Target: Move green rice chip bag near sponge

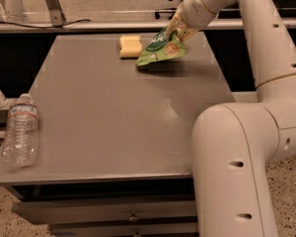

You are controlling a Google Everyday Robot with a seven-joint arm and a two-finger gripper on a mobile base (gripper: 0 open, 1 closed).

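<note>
The green rice chip bag [161, 49] hangs tilted over the far middle of the grey table [113, 107], its lower corner at or just above the surface. My gripper [180, 29] is at the bag's upper right end, partly open and letting go of it. The pale-yellow sponge [130, 46] lies flat on the table just left of the bag, nearly touching it. The bag's upper edge is hidden by the gripper.
A clear plastic water bottle [20, 132] lies on the table's front left edge. My white arm [246, 147] fills the right side of the view. Drawers [113, 211] sit below the tabletop. Metal frames stand beyond the far edge.
</note>
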